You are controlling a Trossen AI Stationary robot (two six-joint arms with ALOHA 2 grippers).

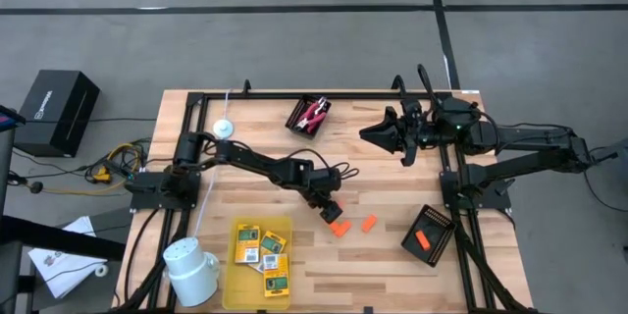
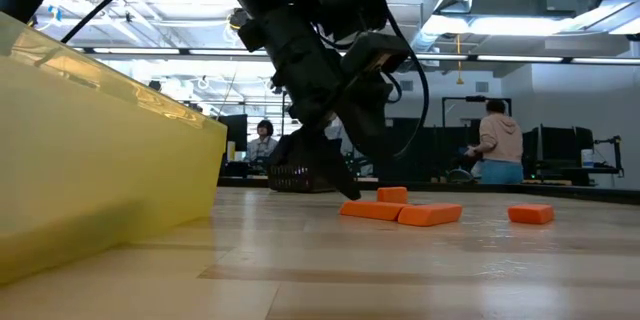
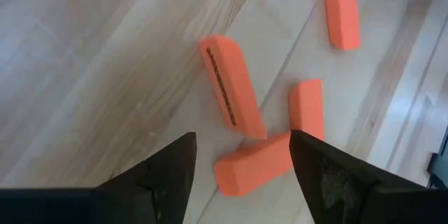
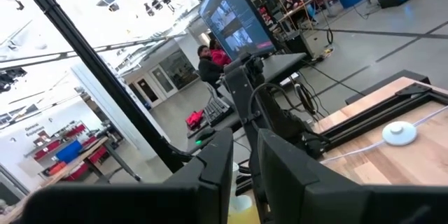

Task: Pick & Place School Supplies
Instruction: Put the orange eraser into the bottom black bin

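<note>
Three stubby orange pieces (image 3: 234, 87) lie in a loose cluster (image 1: 339, 228) on the wooden table, and a further one (image 1: 369, 223) lies just to their right. My left gripper (image 3: 241, 136) hangs open close over the cluster, slanting down. Its fingers stand on either side of the nearest piece (image 3: 252, 169), and no touch shows. My right gripper (image 1: 366, 134) is held high and level at the far right, all but shut with nothing between its fingers (image 4: 280, 161). Yellow-and-green packets (image 1: 263, 247) lie in a yellow tray (image 1: 234, 265). A red-handled tool (image 1: 314, 113) lies in a black tray.
A black tray (image 1: 437, 224) at the right holds one orange piece (image 1: 422, 240). A white mug (image 1: 191, 270) stands at the near left, beside the yellow tray. A small white disc (image 1: 225, 129) sits at the far left. People show in the room beyond the table.
</note>
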